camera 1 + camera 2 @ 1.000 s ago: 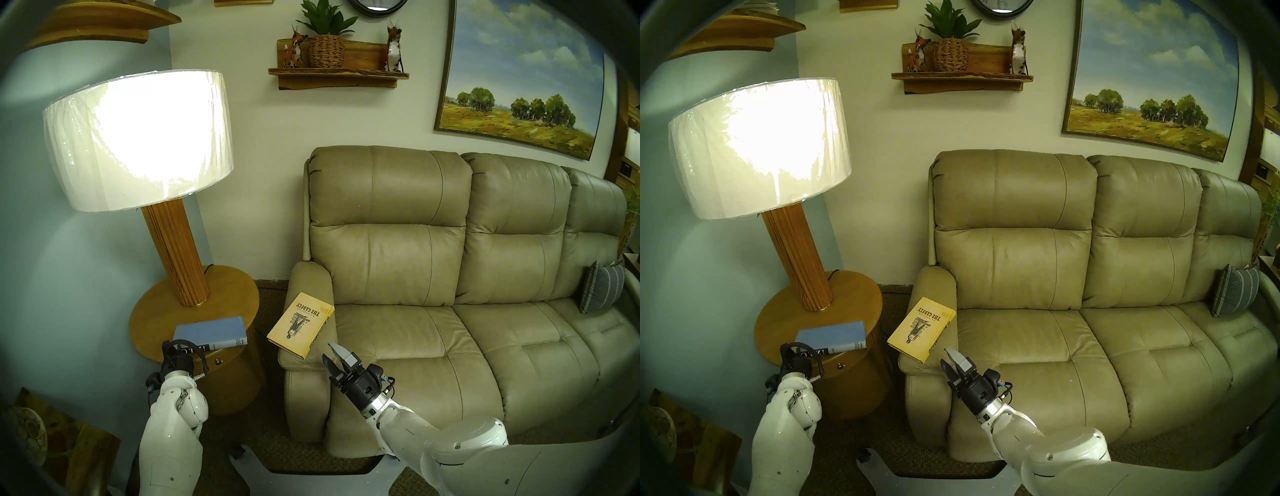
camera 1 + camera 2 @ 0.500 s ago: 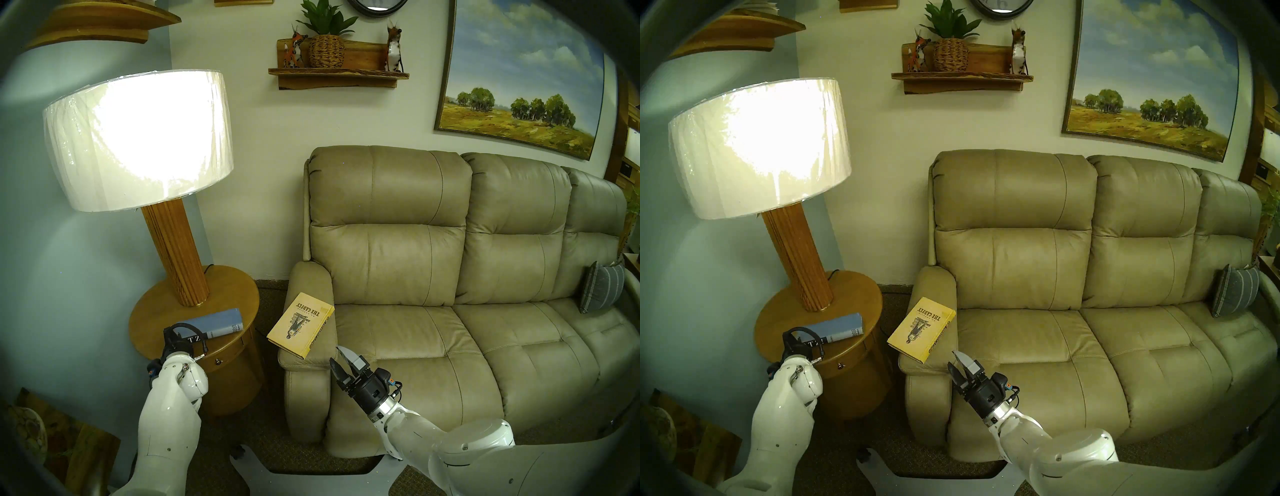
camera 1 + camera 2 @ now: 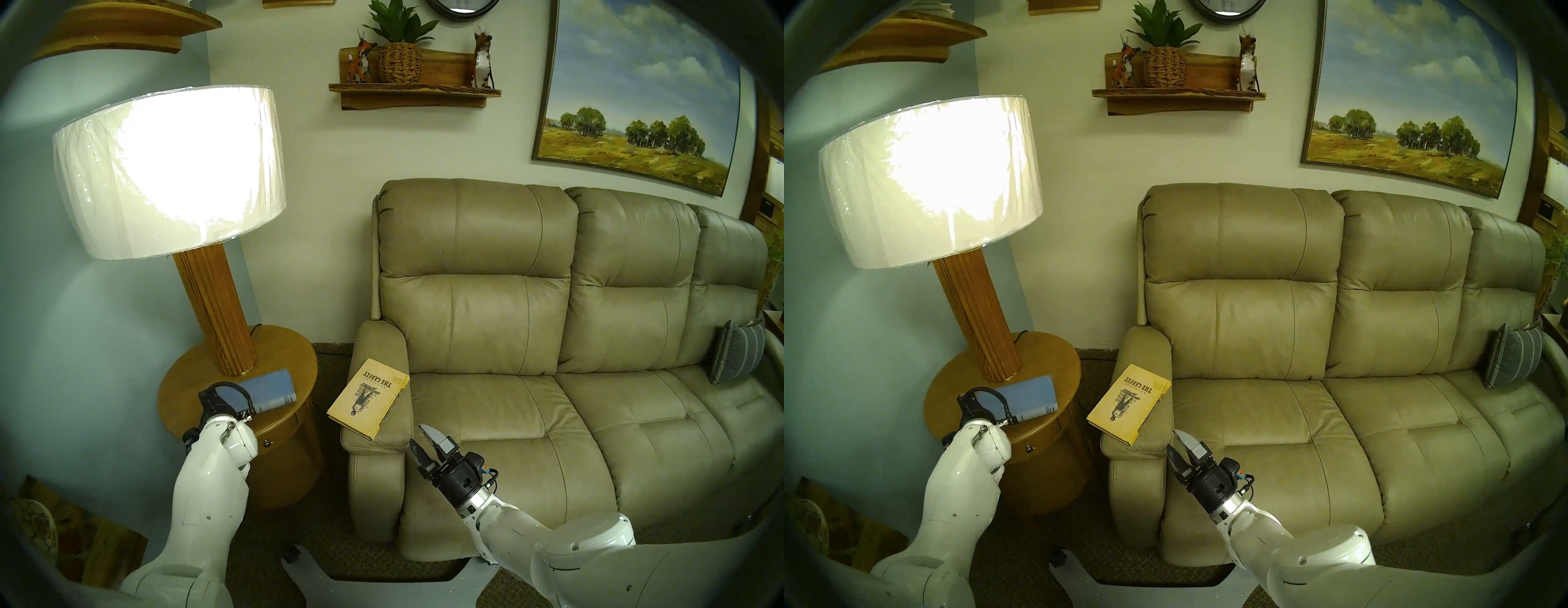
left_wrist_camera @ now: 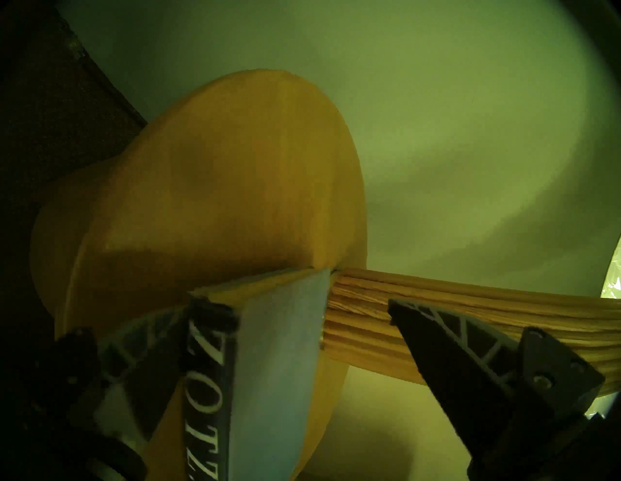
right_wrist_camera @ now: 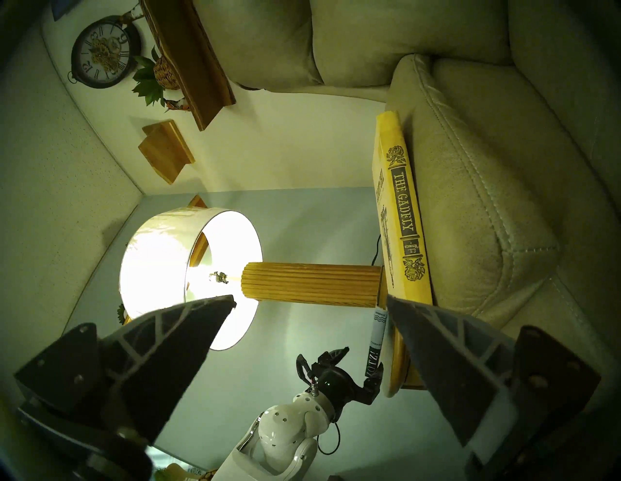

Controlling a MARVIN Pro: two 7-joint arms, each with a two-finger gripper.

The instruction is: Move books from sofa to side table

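Note:
The light-blue book (image 3: 271, 388) with the black "ZOTZ" spine lies on the round wooden side table (image 3: 280, 352), next to the lamp post. My left gripper (image 4: 295, 304) is open at its near end. One finger (image 4: 134, 362) is against the spine and the other is clear above the cover. The yellow book (image 3: 369, 401) lies on the left arm of the tan sofa (image 3: 530, 416), overhanging toward the table. My right gripper (image 3: 418, 435) is open and empty, just in front of and right of the yellow book (image 5: 403, 215).
A lit lamp (image 3: 212, 305) with a thick wooden post and wide shade stands on the side table's back half. A narrow strip of carpet (image 3: 331, 369) separates table and sofa. A grey striped pillow (image 3: 736, 352) leans at the sofa's far right. A wall shelf (image 3: 413, 91) hangs above.
My left gripper moved forward toward the lamp post, and the blue book went from overhanging the table's front edge to farther in. My right gripper drew back slightly, down and right.

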